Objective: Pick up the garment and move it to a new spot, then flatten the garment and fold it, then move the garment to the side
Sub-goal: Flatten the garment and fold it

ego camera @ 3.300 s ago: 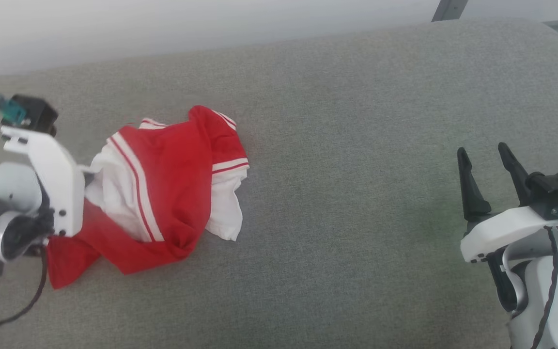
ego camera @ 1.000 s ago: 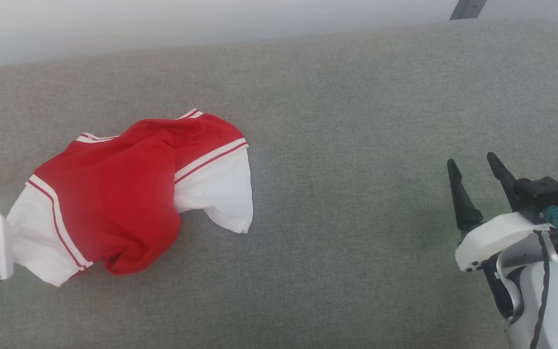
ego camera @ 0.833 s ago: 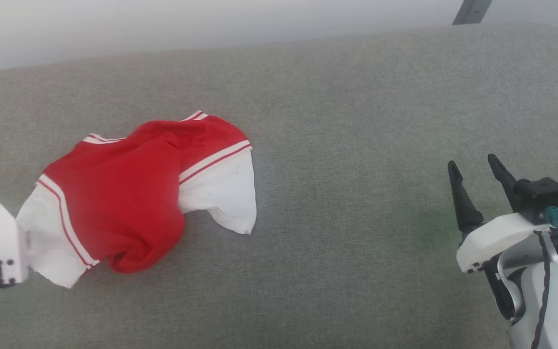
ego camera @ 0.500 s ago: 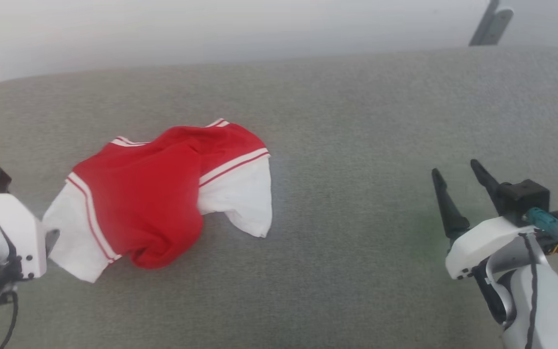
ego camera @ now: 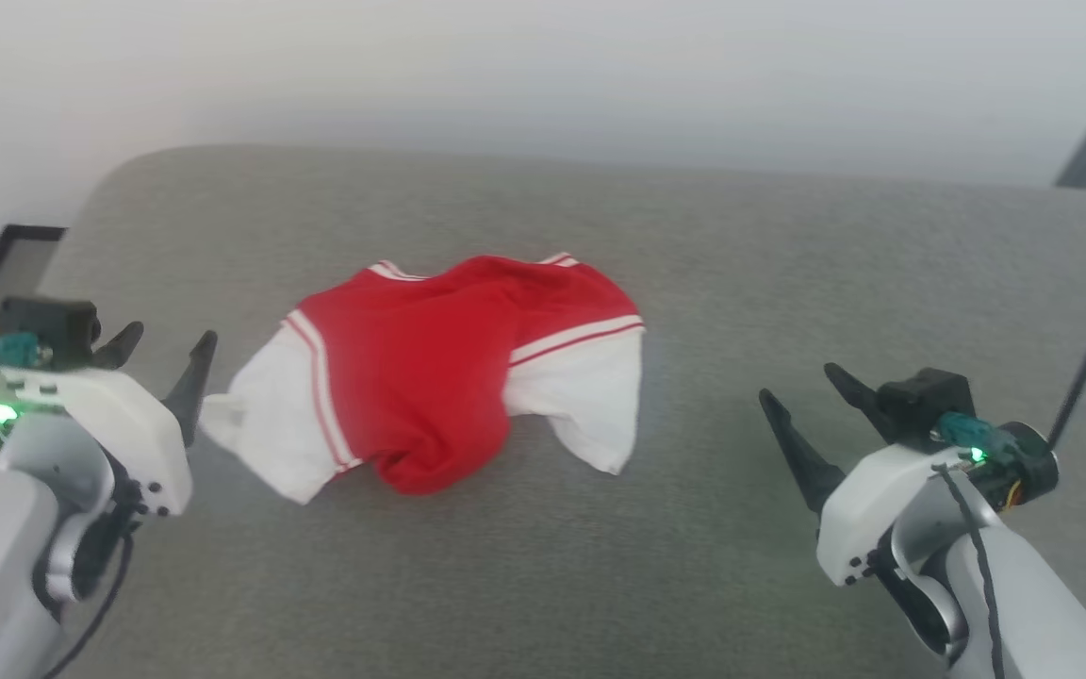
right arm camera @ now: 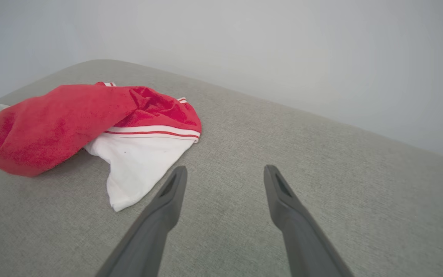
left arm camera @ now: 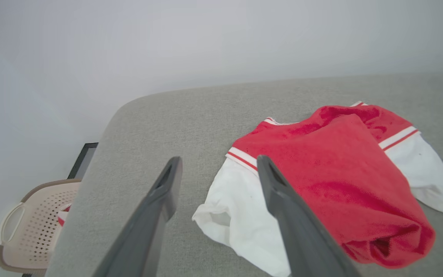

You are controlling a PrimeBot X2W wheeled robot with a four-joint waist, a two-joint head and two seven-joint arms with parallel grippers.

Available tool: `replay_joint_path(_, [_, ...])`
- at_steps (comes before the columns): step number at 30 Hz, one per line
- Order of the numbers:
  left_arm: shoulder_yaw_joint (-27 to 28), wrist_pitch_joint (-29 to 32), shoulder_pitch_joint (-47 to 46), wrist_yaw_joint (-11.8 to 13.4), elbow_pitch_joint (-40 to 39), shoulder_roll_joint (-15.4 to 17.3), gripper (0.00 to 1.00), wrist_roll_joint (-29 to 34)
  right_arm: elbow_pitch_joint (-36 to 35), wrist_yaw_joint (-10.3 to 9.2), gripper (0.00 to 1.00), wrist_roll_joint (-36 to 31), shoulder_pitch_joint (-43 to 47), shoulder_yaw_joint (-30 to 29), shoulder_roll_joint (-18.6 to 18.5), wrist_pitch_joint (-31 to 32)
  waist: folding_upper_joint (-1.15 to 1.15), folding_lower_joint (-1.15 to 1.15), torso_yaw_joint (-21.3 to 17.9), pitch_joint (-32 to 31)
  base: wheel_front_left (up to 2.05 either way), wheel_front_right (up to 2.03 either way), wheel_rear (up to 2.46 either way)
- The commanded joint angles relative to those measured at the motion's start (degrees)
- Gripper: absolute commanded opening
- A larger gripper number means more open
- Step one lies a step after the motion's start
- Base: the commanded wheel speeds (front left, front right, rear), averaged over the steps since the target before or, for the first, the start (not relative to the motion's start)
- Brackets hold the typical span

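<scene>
The red T-shirt [ego camera: 453,363] is lying loose near the middle of the grey upholstered cushion [ego camera: 788,264], touching neither hand. The left hand [ego camera: 171,335] is hovering at 8 o'clock in the head view with its fingers spread wide and nothing between them, its nearer fingertip just beside a sleeve cuff. The right hand [ego camera: 798,382] is moving in toward the shirt at 4 o'clock, equally wide and empty, well apart from the cloth.

Judging by this, any carrying to a new spot is not going on now. Flattening, folding and the move to the side are all remaining, since the shirt is sitting bunched rather than spread.

The shirt is looking soft and limp. Its red body is humping up and rolling under into a thick lump at 6 o'clock, while the white sleeves [ego camera: 590,415] are trailing out thin and flat toward 8 and 4 o'clock. Narrow red-and-white stripes are edging the sleeve seams and collar. The cushion is showing a fine matte weave and a rounded corner at 10 o'clock. Beyond that corner, a beige perforated plastic basket [left arm camera: 33,231] is sitting lower down.
</scene>
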Motion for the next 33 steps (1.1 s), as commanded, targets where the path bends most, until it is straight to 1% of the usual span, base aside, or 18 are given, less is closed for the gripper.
replay_joint_path(1, [0.48, -1.97, 1.23, 0.45, -1.05, -0.25, 1.00, 0.37, 0.37, -0.09, 1.00, 1.10, -0.69, 0.70, -0.14, 0.63, 0.00, 0.00, 2.27, -1.06, 0.00, 0.00, 0.00])
replay_joint_path(4, [1.63, -8.52, 4.68, 2.16, -4.26, -1.11, 1.00, 1.34, 1.67, -0.09, 1.00, 3.33, -2.11, 3.55, -1.06, 2.73, 0.00, 0.00, 4.17, -1.43, 0.00, 0.00, 0.00])
replay_joint_path(6, [2.50, -13.35, 6.82, 2.69, -6.64, -1.67, 1.00, 2.01, 2.52, -0.08, 1.00, 4.61, -3.20, 5.40, -1.68, 4.21, 0.00, 0.00, 5.45, -1.53, 0.00, 0.00, 0.00])
replay_joint_path(8, [3.41, -16.84, 9.53, 4.09, -7.68, -2.29, 1.00, 2.10, 3.65, -0.09, 1.00, 5.49, -4.32, 6.87, -2.27, 5.48, 0.00, 0.00, 6.61, -1.58, 0.00, 0.00, 0.00])
replay_joint_path(10, [4.08, -19.61, 11.41, 4.84, -9.30, -2.86, 1.00, 3.42, 4.76, -0.08, 1.00, 6.26, -5.52, 8.00, -2.73, 6.80, 0.00, 0.00, 7.79, -1.46, 0.00, 0.00, 0.00])
replay_joint_path(12, [5.44, -20.92, 14.04, 5.96, -10.46, -4.06, 1.00, 3.28, 6.20, -0.08, 1.00, 7.00, -6.68, 8.87, -3.07, 8.22, 0.00, 0.00, 8.96, -1.36, 0.00, 0.00, 0.00])
replay_joint_path(14, [7.09, -21.53, 16.12, 6.63, -12.10, -5.29, 1.00, 4.45, 7.51, -0.09, 1.00, 7.52, -7.88, 9.75, -3.38, 9.88, 0.00, 0.00, 10.06, -1.21, 0.00, 0.00, 0.00])
replay_joint_path(16, [9.46, -21.77, 18.22, 7.21, -13.91, -7.29, 1.00, 5.82, 8.72, -0.08, 1.00, 8.10, -9.03, 10.69, -3.78, 11.56, 0.00, 0.00, 11.28, -1.01, 0.00, 0.00, 0.00])
replay_joint_path(18, [12.25, -21.77, 20.28, 7.14, -15.69, -9.48, 1.00, 7.99, 10.26, -0.09, 1.00, 8.27, -10.23, 11.46, -4.44, 13.31, 0.00, 0.00, 12.53, -0.77, 0.00, 0.00, 0.00])
replay_joint_path(19, [12.25, -21.77, 20.28, 7.14, -15.69, -9.48, 1.00, 7.99, 10.26, -0.09, 1.00, 8.27, -10.23, 11.46, -4.44, 13.31, 0.00, 0.00, 12.53, -0.77, 0.00, 0.00, 0.00])
replay_joint_path(24, [19.25, -21.74, 24.64, 4.81, -18.36, -16.00, 1.00, 13.22, 14.84, -0.08, 1.00, 7.79, -13.38, 13.82, -5.46, 17.51, 0.00, 0.00, 15.50, 0.30, 0.00, 0.00, 0.00])
replay_joint_path(27, [22.77, -21.74, 26.21, 2.47, -19.00, -20.02, 1.00, 16.22, 17.52, -0.08, 1.00, 8.44, -15.26, 15.25, -5.77, 18.78, 0.00, 0.00, 17.08, 1.13, 0.00, 0.00, 0.00])
replay_joint_path(33, [28.99, -21.75, 26.78, -2.51, -18.47, -26.65, 1.00, 21.47, 24.38, -0.09, 1.00, 8.99, -18.96, 19.20, -6.07, 21.37, 0.00, 0.00, 19.33, 2.37, 0.00, 0.00, 0.00])
